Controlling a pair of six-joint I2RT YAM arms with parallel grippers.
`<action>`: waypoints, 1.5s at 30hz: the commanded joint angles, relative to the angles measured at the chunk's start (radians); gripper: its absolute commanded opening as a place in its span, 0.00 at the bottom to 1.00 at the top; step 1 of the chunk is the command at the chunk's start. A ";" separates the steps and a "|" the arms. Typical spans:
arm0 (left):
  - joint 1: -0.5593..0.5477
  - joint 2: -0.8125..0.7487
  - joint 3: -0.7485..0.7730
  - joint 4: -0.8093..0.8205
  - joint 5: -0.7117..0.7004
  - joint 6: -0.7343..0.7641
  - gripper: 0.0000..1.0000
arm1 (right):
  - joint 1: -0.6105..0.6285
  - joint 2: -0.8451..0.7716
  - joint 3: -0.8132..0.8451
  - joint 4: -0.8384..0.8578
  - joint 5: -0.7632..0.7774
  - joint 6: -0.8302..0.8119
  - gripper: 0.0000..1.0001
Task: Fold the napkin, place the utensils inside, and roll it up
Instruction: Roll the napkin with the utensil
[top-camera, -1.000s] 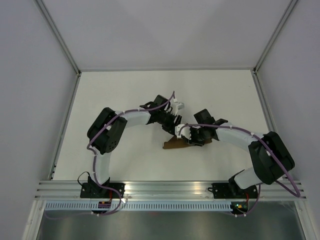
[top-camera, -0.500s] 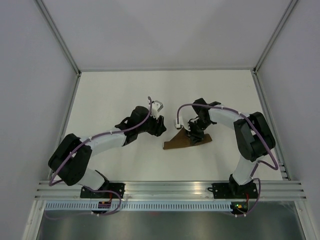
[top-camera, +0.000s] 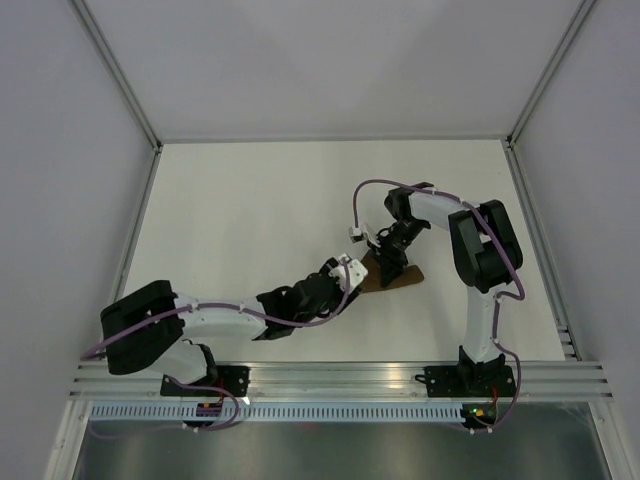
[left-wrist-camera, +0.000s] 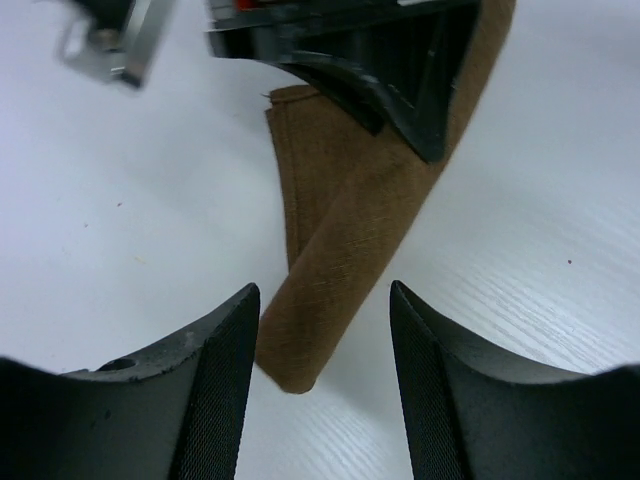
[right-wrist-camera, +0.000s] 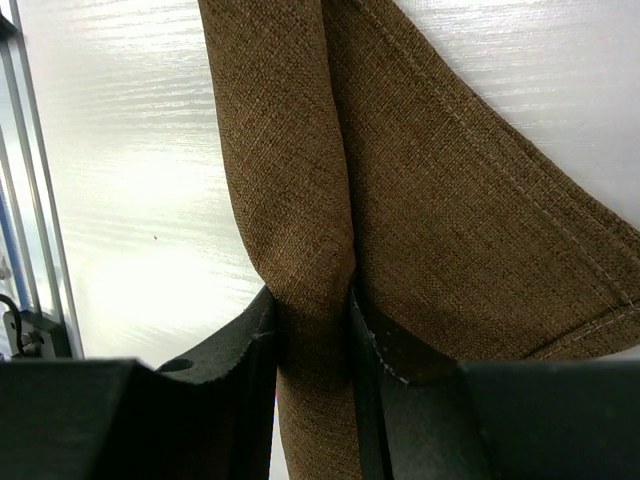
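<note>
white table (top-camera: 250, 200), walled enclosure, both arms reaching toward the same spot.

napkin (top-camera: 408, 277): brown cloth, right of the table's centre, about midway between near and far edges. it lies bundled small, not spread out. close up it shows as a long narrow roll with a flat, hemmed flap alongside and touching it. the weave is plain, with stitching along the flap's edge.

right gripper (right-wrist-camera: 312, 300): comes onto the napkin from the far right side, with the arm's elbow raised. jaws are narrow, clamped on the roll. cloth fills the gap between the fingers (right-wrist-camera: 250, 360) and bulges above the pinch. the flap hangs free to one side of the pinch, outside the jaws.

left gripper (left-wrist-camera: 322, 290): the arm is stretched low across the near part of the table, from its base at near left. the gripper sits at the napkin's left end. jaws are wide apart. the blunt end of the roll lies on the table between the two fingers (left-wrist-camera: 225, 380), near the left one, with nothing squeezed. i can't tell whether that finger touches the cloth. the right gripper's dark fingers show just beyond, farther along the same roll.
</note>
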 joint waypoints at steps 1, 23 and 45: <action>-0.074 0.135 0.096 0.018 -0.096 0.195 0.60 | -0.001 0.094 -0.006 -0.022 0.070 -0.057 0.21; -0.122 0.534 0.316 0.050 -0.030 0.448 0.54 | -0.004 0.162 0.031 -0.039 0.099 -0.028 0.21; -0.019 0.542 0.373 -0.265 0.386 0.294 0.11 | -0.030 -0.038 0.034 0.007 0.056 0.112 0.68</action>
